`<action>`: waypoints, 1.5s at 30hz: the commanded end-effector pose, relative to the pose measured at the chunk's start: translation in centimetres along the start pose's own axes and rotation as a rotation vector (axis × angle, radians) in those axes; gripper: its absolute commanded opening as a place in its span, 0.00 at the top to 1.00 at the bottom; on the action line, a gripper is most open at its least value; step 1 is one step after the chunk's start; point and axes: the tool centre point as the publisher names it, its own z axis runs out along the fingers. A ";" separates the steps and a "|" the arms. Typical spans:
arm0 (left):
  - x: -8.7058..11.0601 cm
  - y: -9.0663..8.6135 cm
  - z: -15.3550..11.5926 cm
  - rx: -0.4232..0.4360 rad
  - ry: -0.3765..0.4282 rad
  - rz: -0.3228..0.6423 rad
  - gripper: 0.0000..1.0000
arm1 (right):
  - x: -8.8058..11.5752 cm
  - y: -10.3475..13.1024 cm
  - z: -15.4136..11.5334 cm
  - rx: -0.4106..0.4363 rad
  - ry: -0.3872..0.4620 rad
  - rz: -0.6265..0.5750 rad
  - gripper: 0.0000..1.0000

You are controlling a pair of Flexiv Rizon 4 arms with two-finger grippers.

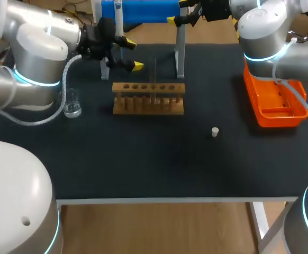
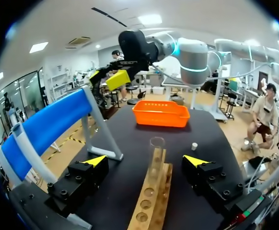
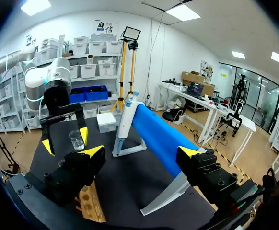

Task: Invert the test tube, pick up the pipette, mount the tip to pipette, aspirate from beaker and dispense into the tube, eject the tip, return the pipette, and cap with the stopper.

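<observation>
Head view: on the black table [image 1: 143, 169] a wooden rack [image 1: 148, 98] stands near the middle, and a clear test tube [image 1: 155, 79] stands upright in one of its holes. The left gripper [image 1: 133, 55] hangs just behind the rack's left end with its yellow-tipped fingers spread wide and nothing in them. A glass beaker [image 1: 72, 103] sits to the left of the rack, under the left arm. The small white stopper [image 1: 215, 132] lies alone to the right of the rack. An orange bin [image 1: 275, 100] rests at the table's right side. At the back, the right gripper [image 1: 177, 11] is beside the blue bar [image 1: 141, 10] of the pipette stand; it is also wide open and empty.

From the left wrist, the test tube [image 2: 155, 158] rises between that gripper's fingers without touching either, its open mouth upward.

From the right wrist, the white pipette [image 3: 125, 122] hangs at the far end of the blue bar [image 3: 163, 136], with the beaker [image 3: 76, 140] to its left. Any markings on the pipette are too small to make out.
</observation>
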 end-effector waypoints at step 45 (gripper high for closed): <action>1.7 1.8 6.8 -0.162 0.079 -0.027 0.00 | -0.1 0.1 -0.1 0.004 0.004 0.000 0.00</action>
